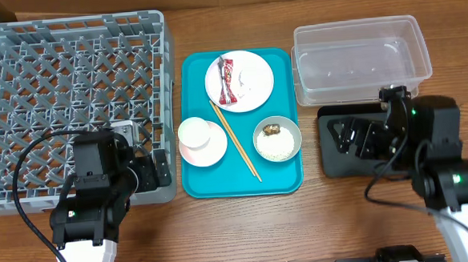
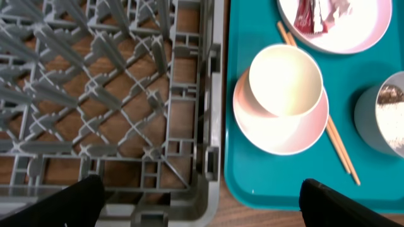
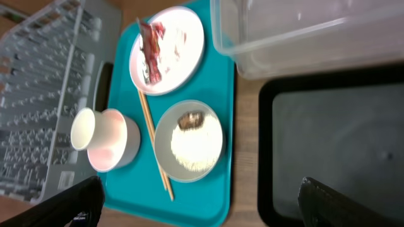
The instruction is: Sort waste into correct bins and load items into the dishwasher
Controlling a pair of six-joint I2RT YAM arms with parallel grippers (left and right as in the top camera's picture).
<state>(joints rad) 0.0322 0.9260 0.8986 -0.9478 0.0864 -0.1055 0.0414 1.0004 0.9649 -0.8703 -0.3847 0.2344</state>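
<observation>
I find the right arm moving and nothing held. The left gripper (image 2: 202,205) has its fingers spread wide, hanging over the corner of the grey dish rack (image 1: 165,78) that lies just left of the teal serving tray (image 1: 204,181). The right gripper (image 3: 202,202) is likewise spread, hanging over the flat black tray (image 1: 336,164) just right of the teal tray. The clear plastic tub (image 1: 357,27) sits beyond the black tray, off the teal tray's far right corner. All tableware is on the teal tray. The white plate (image 1: 257,88) is at its far end and carries the red-and-white wrapper (image 1: 226,79) with a small white tissue wad (image 1: 245,79) beside it. The wrapper's print is too blurred for me to read. The pink saucer (image 1: 209,154) is at the tray's near left, with the white cup (image 1: 193,132) standing upright on it. The pale bowl (image 1: 295,129) is at the near right, holding white rice (image 1: 278,148) and a brown lump (image 1: 272,130) on the rice's far edge. The wooden chopsticks (image 1: 234,139) lie side by side, aslant between saucer and bowl. I see no readable marking on the rack, tub or trays.
</observation>
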